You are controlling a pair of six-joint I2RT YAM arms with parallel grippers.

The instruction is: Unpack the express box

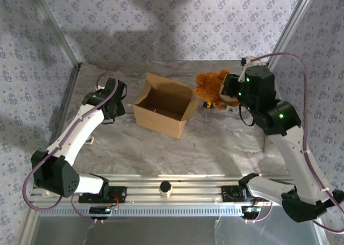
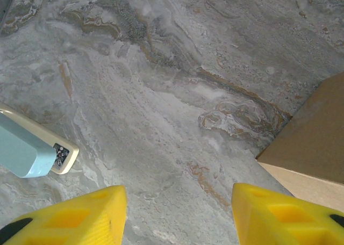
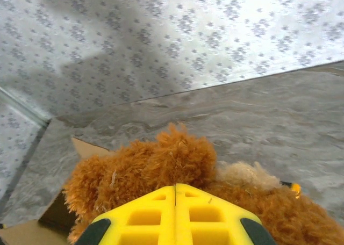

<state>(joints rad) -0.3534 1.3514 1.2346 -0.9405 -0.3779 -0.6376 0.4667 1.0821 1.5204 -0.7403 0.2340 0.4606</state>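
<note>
Express box (image 1: pixel 158 121) stands open-topped at the middle of the marble table (image 1: pixel 215 148), with a brown plush toy (image 1: pixel 209 84) just outside its right flap, so the unpacking looks largely done. Right gripper (image 3: pixel 176 188), fingers pressed together, sits against the toy's fur, while the left gripper (image 2: pixel 177 196) hangs with fingers spread over bare table near a box corner, perhaps to steady it. Whether fur is pinched cannot be told, and a pale blue-and-cream object (image 2: pixel 27 148) is cut off, unidentifiable.
</note>
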